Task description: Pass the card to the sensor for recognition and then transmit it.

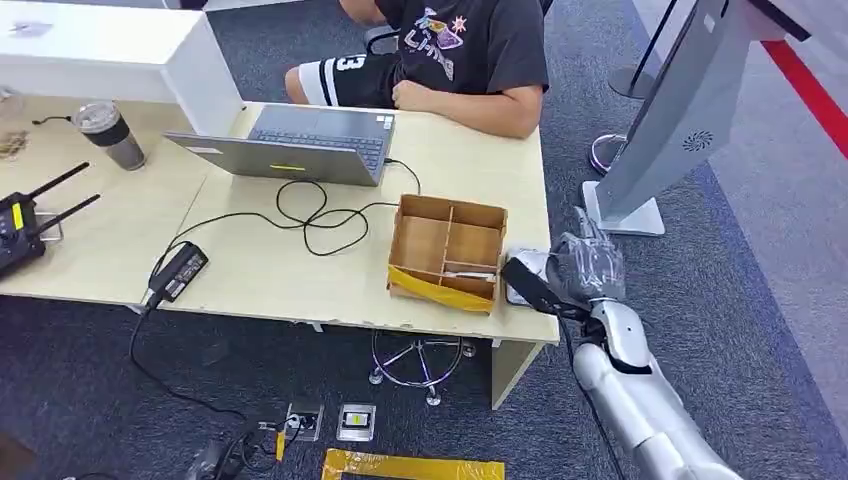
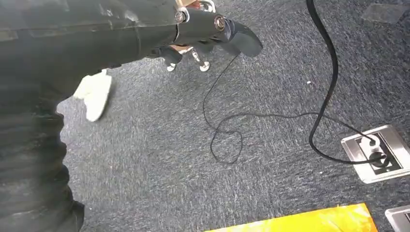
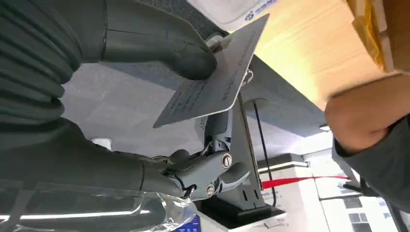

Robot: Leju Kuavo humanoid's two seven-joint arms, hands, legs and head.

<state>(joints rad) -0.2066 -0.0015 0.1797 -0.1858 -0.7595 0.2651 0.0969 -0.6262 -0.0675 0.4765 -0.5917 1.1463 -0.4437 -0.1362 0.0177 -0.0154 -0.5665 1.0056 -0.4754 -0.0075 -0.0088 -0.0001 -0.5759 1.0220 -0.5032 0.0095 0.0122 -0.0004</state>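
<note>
My right hand (image 1: 588, 265) is raised at the table's right front corner and holds a flat card (image 1: 531, 287) edge-on. The card hangs just over a white sensor pad (image 1: 522, 268) lying on the table beside the cardboard box. In the right wrist view the grey printed card (image 3: 212, 82) is pinched between the thick thumb (image 3: 159, 43) and the darker fingers (image 3: 203, 171), with one corner close to the white sensor (image 3: 232, 12). My left hand (image 2: 203, 29) hangs over the carpet and holds nothing.
A compartmented cardboard box (image 1: 447, 250) stands left of the sensor. A seated person rests an arm (image 1: 480, 105) on the far table edge by a laptop (image 1: 300, 140). Cables and a power brick (image 1: 178, 272) cross the table. A grey kiosk stand (image 1: 680, 120) rises at right.
</note>
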